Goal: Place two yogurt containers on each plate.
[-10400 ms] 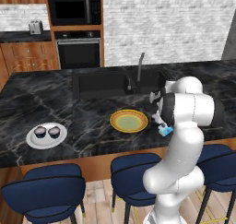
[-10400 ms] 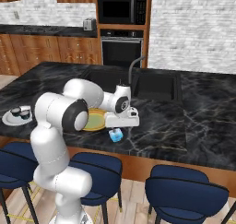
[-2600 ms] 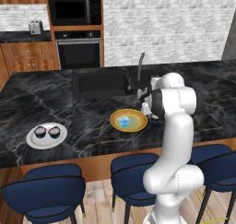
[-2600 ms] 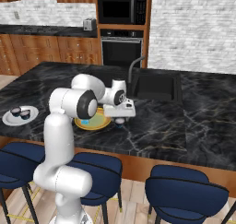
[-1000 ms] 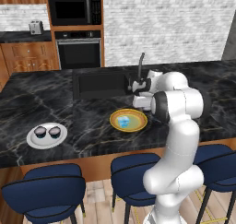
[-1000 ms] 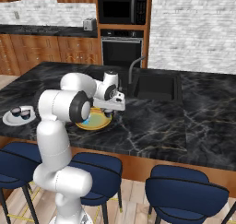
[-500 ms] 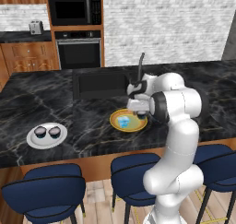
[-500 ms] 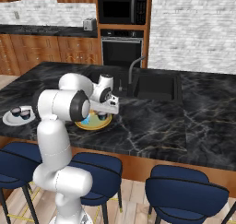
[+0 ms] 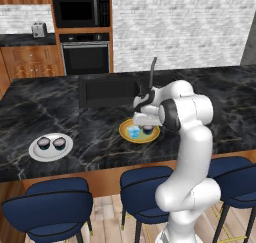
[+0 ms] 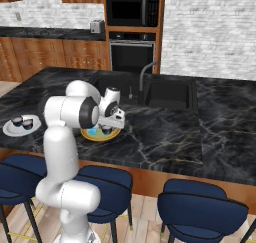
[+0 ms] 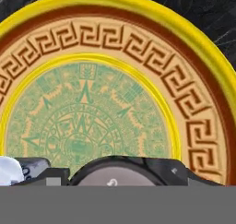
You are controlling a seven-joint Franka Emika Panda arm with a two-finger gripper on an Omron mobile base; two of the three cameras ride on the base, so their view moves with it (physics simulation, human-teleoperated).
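The gripper [image 9: 145,123] hangs low over the yellow plate [image 9: 126,136], which lies near the front edge of the counter [image 9: 100,152], in front of the sink [image 9: 107,91]. In the hand view, a round dark-rimmed yogurt cup [image 11: 131,171] sits at the bottom, between the finger tips. The fingers appear closed on this cup, but the contact is cropped, so the grasp cannot be confirmed.

Task status, judged from the present layout:
- White plate [image 9: 36,154], toward the left end of the counter near its front edge: two dark-topped cups [image 9: 51,143] rest on it side by side. This plate appears complete.
- Yellow plate: the light blue container [image 9: 133,132] lies on it. The dark-rimmed cup is directly over or on the plate beside it.
- Remaining: release of the last cup and withdrawal of the arm.

Materials and shapes:
- The yellow plate is round and shallow, with a bright yellow outer edge, an orange-brown band carrying a key pattern, and a pale green centre with a printed motif.
- The cup has a flat, pale pinkish-grey top with a dark rim.
- The white plate is plain and smooth.
- The counter is glossy black stone with pale veining.
- The sink has two dark rectangular basins with a slim faucet [image 9: 152,72] between them.
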